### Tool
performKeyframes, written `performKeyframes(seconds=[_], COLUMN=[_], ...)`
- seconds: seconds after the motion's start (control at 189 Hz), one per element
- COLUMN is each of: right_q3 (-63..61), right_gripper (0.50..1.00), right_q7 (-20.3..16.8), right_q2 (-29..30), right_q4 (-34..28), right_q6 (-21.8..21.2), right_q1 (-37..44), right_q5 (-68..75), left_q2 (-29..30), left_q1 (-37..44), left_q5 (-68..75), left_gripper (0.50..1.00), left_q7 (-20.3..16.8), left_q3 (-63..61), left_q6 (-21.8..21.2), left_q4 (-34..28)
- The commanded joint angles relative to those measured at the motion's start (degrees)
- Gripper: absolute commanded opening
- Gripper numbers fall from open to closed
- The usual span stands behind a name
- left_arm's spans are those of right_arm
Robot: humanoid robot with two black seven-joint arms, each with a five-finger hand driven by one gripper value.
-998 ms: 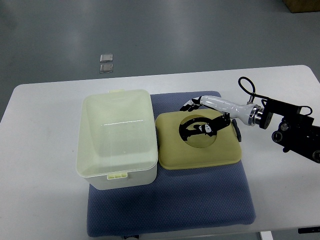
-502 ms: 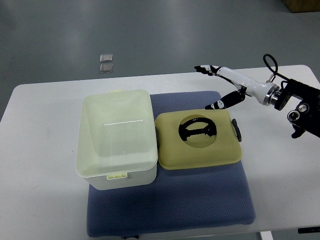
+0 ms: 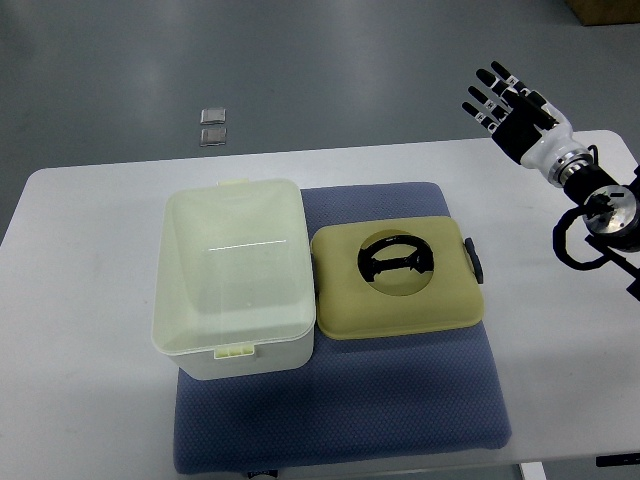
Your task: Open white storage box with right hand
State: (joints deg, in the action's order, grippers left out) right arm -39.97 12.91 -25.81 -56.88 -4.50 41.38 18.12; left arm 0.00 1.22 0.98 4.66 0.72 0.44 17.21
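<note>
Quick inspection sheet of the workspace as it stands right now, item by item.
Surface: white table with blue mat under the job's things.
Job's things: white storage box open; lid lying beside it on the mat, handle up.
Clutter: nothing seen on the table.
Grippers: right hand raised past the table's far right corner, fingers spread, empty; left arm not in view.
Cables: black loop at the right wrist.
Surroundings: grey floor, two small plates.

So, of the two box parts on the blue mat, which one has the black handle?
The yellowish lid, lying right of the open white storage box, has the black handle.
</note>
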Motion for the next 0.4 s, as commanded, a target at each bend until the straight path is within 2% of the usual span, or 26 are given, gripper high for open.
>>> performKeyframes(seconds=[0.0,0.106,0.169,0.396], right_q3=[-3.19,-4.42,-4.42,-4.5], right_gripper=[0.928,0.928,0.928,0.928], right_q7=[0.28,0.19,0.19,0.37], right_q2=[2.78,4.01,4.45,5.86], right_q4=[0.72,0.8,0.89,5.11], right_q6=[-2.53,-9.11,-11.31,-11.58], right_q1=[-1.83,-4.56,-4.82,-4.73], right_q5=[1.22,0.51,0.34,-0.37], left_q2=[0.0,0.0,0.0,0.0], left_q1=[0.01,0.01,0.01,0.01], left_q5=[-0.02,-0.11,-0.11,-0.11], left_gripper=[1.0,1.0,1.0,1.0], left_q7=[-0.01,-0.01,-0.01,-0.01], left_q3=[0.07,0.07,-0.02,0.07], left_q6=[0.0,0.0,0.0,0.0], left_q4=[-0.07,-0.34,-0.34,-0.16])
